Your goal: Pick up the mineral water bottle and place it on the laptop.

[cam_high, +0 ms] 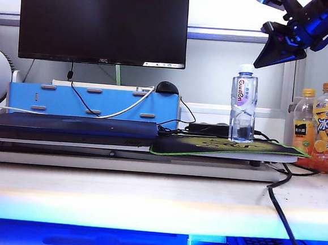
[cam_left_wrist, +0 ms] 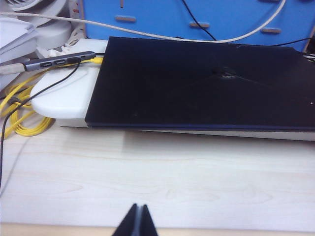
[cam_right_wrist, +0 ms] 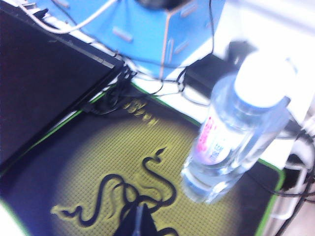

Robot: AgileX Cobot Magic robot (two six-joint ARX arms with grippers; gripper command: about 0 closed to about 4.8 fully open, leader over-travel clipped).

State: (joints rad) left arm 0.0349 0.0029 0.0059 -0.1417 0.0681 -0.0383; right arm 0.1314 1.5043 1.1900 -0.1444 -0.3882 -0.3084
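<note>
The clear plastic mineral water bottle (cam_high: pixel 243 104) with its white cap and white label bearing red lettering stands upright on the black-and-yellow, green-edged mouse pad (cam_high: pixel 207 146), its long axis vertical and its cap pointing straight up; its base rests on the right part of the pad. The wide, thin, flat dark navy-black laptop (cam_high: pixel 70 128) lies closed to the left of the pad in the exterior view, its near edge just beside the pad's left edge, well apart from the bottle. The right gripper (cam_high: pixel 261 62) hangs in the air above and to the right of the bottle's cap, its dark fingers pressed together into a point that aims down and left toward the cap without touching it; the right wrist view shows the closed tips (cam_right_wrist: pixel 139 216) over the pad's snake emblem with the bottle (cam_right_wrist: pixel 231 132) near. The left gripper (cam_left_wrist: pixel 137 220) sits low over the pale wooden tabletop (cam_left_wrist: pixel 162 177) in front of the laptop (cam_left_wrist: pixel 206 83), its fingers also pressed together and holding nothing. Two orange-capped drink bottles (cam_high: pixel 320 128) stand at the right of the pad.
</note>
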